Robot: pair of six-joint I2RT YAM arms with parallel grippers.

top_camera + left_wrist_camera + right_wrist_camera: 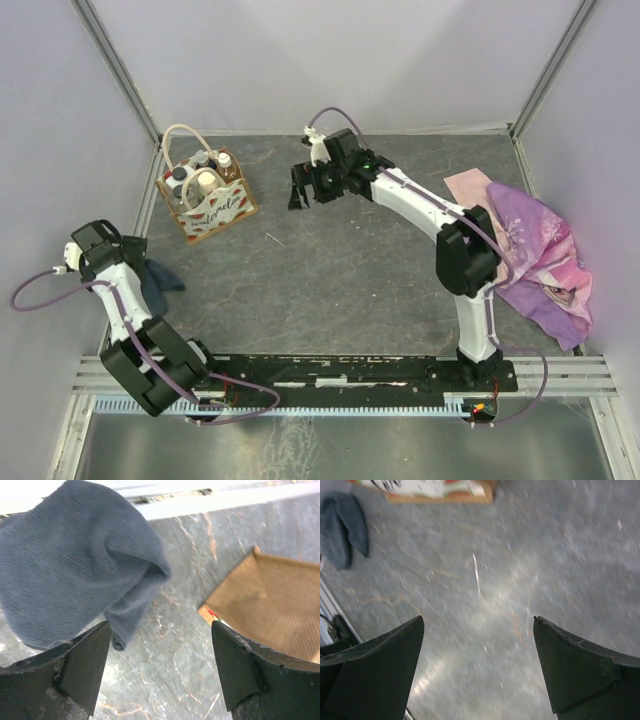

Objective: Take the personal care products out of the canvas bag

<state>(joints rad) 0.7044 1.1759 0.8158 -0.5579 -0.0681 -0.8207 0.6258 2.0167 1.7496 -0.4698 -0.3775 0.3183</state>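
Personal care products [205, 180] sit in the canvas bag [224, 212] while our left fingers [85, 665] and right fingers [380, 670] gape released, grasping nothing.

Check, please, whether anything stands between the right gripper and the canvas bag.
Nothing visible does: only bare table separates the open right gripper from the canvas bag. The bag's cream handles arch over the bottles, though.
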